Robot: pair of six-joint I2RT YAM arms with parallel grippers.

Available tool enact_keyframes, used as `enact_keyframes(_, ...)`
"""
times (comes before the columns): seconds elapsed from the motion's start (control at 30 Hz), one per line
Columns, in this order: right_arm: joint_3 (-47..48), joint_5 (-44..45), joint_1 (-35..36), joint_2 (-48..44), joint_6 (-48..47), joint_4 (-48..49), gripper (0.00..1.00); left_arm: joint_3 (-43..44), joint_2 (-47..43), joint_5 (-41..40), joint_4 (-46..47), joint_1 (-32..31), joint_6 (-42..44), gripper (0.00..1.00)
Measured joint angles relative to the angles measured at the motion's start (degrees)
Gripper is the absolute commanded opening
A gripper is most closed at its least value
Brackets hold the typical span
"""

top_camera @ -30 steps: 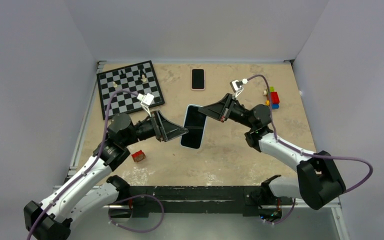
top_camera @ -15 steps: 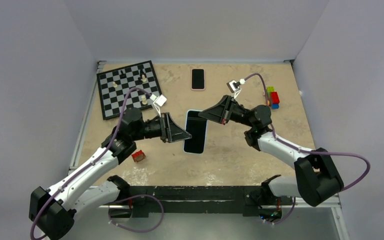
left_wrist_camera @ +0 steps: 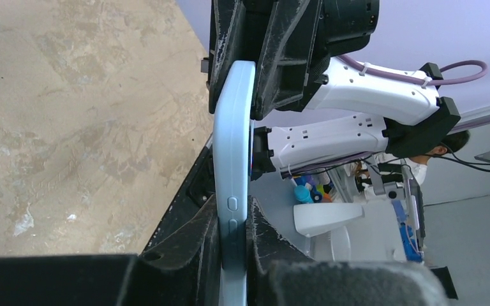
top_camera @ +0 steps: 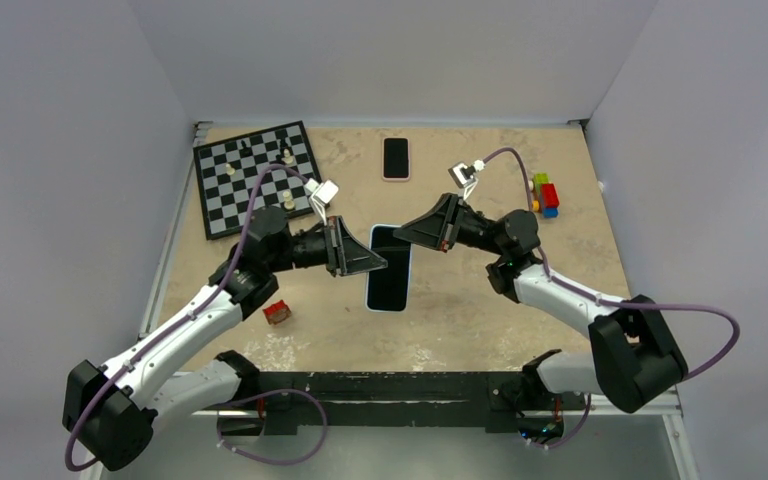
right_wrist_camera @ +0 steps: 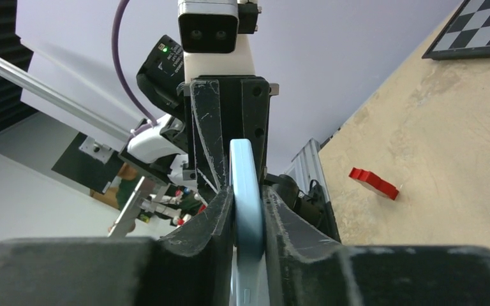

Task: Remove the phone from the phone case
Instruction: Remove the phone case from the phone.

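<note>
From above, the cased phone is held over the counter, screen up. The left hand is pinched on its left edge and the right hand on its right edge, near the top. Compared with a second ago it lies straighter and slightly nearer the arm bases.

Left wrist: the pale blue case is edge-on, clamped between the fingers. It is probably a soft, grippy skin over a stiff, slick phone, so peel at a corner lip.

Right wrist: that hand is closed on the case rim.
</note>
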Motion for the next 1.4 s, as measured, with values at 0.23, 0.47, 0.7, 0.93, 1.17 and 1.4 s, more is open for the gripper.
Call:
enact_keyframes(0.23, -0.66, -0.09, 0.26, -0.74, -0.07, 0.11, 0.48, 0.00, -0.02, -1.53, -0.07, 0.00, -0.42, 0.00)
enact_keyframes(0.47, -1.95, -0.09, 0.31, -1.01, 0.50, 0.81, 0.22, 0.00, 0.02, -1.75, 0.76, 0.00, -1.14, 0.00)
enact_keyframes(0.7, -1.88, -0.46, 0.52, 1.90, 4.11, 6.29, 0.00, 1.51, 0.20, -1.11, -1.25, 0.09, -0.76, 0.51)
enact_keyframes(0.93, -0.81, -2.40, -0.48, 3.76, 5.68, 8.83, 0.00, 1.25, -5.95, -1.22, -7.21, 0.04, 2.56, 0.58)
enact_keyframes(1.17, 1.73, -3.08, -1.40, 9.64, 9.31, 14.86, 0.00, -0.74, -7.08, 0.63, -10.08, 0.11, 4.66, 0.39)
enact_keyframes(1.4, 3.28, -3.15, -1.42, 11.56, 10.12, 15.06, 0.00, -2.34, -4.61, 3.85, -8.63, -0.09, 4.09, 0.42)
